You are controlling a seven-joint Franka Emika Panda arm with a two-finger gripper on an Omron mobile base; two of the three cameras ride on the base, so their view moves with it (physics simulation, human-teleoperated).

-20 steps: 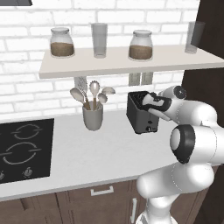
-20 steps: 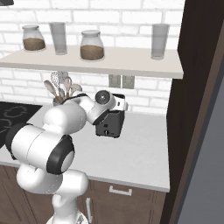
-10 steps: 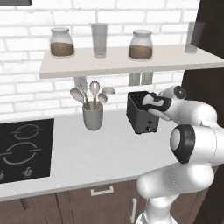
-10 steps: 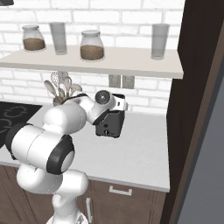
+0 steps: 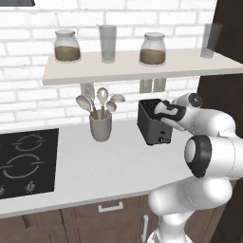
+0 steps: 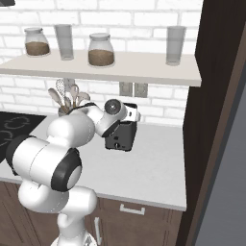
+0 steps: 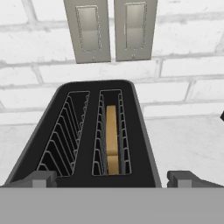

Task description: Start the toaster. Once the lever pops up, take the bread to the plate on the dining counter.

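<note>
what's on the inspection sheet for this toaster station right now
surface: grey counter, black cooktop at its left end
job's things: toaster by the wall; bread upright in one slot, other slot empty
clutter: utensil cup beside toaster
grippers: gripper open, above the toaster's near edge, holding nothing
cables: nothing seen
surroundings: brick wall, two wall switches, shelf with two jars and glasses

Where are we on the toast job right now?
Early. Done: the bread sits down in one slot of the toaster. In hand: the open gripper hangs over the toaster's top, its fingers wide apart and holding nothing. Left: lifting the bread out and carrying it to the plate.
</note>
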